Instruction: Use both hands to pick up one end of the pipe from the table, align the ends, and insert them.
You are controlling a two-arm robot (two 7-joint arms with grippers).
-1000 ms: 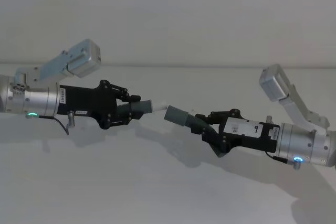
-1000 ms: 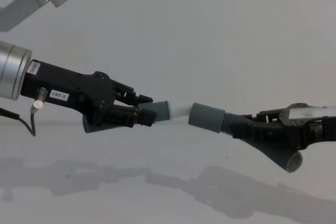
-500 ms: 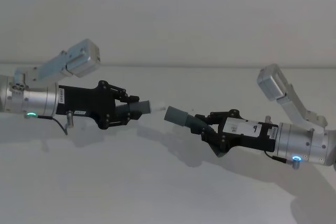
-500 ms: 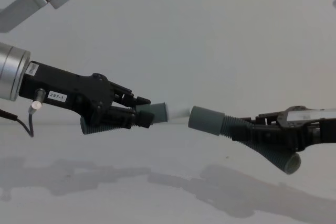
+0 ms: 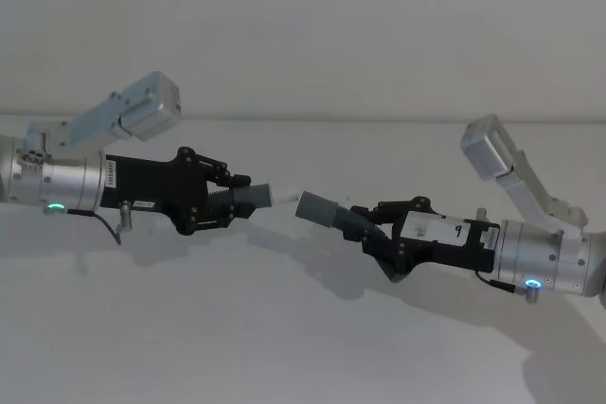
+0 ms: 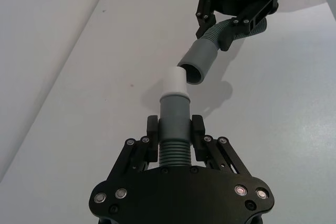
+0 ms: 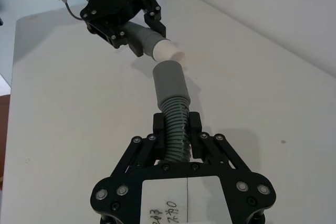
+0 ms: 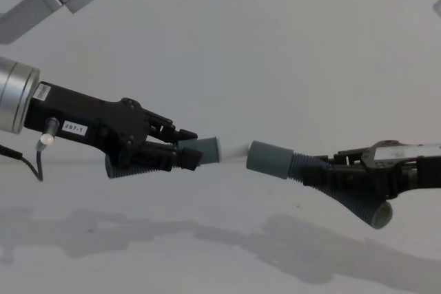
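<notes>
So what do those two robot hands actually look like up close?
Both are black plastic claws built from bolted linkages. The left gripper and the right gripper each sit on a silver cylindrical wrist with a glowing light, green on the left and blue on the right. Small white number labels mark the black housings, and a thin dark cable loops below the left wrist.

Plain pale wall (image 5: 303, 26) spanning the 12 o'clock half of the head view; soft shadows (image 8: 310, 246) cast toward 6 o'clock

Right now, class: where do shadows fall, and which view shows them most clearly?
Chest view: soft grey shadows of both arms lie on the table beneath them. Head view: fainter shadows under the left gripper and right gripper.
</notes>
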